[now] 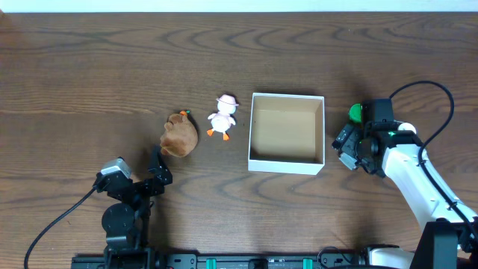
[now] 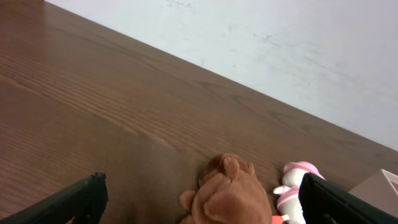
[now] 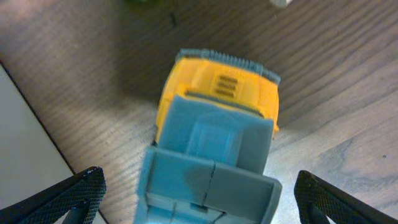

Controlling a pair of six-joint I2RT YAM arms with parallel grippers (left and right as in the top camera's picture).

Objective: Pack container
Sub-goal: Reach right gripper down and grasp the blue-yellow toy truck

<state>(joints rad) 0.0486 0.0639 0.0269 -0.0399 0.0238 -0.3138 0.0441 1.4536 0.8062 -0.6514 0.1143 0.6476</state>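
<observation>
The container (image 1: 285, 165), a square shallow box with white walls and a tan inside, stands empty at mid-table. A brown plush toy (image 1: 179, 136) and a white duck toy with a pink hat (image 1: 222, 116) lie to its left. My left gripper (image 1: 158, 168) is open just in front of the plush (image 2: 227, 190), with the duck (image 2: 292, 186) to the right in the left wrist view. My right gripper (image 1: 349, 146) is open to the right of the container, straddling a yellow and blue-grey toy truck (image 3: 217, 93). Its fingers (image 3: 199, 199) do not touch the truck. The truck is mostly hidden in the overhead view.
A green object (image 1: 356, 113) sits just behind the right gripper. The container's white wall (image 3: 25, 143) is close on the left of the truck, and its corner (image 2: 380, 185) shows in the left wrist view. The table is dark wood.
</observation>
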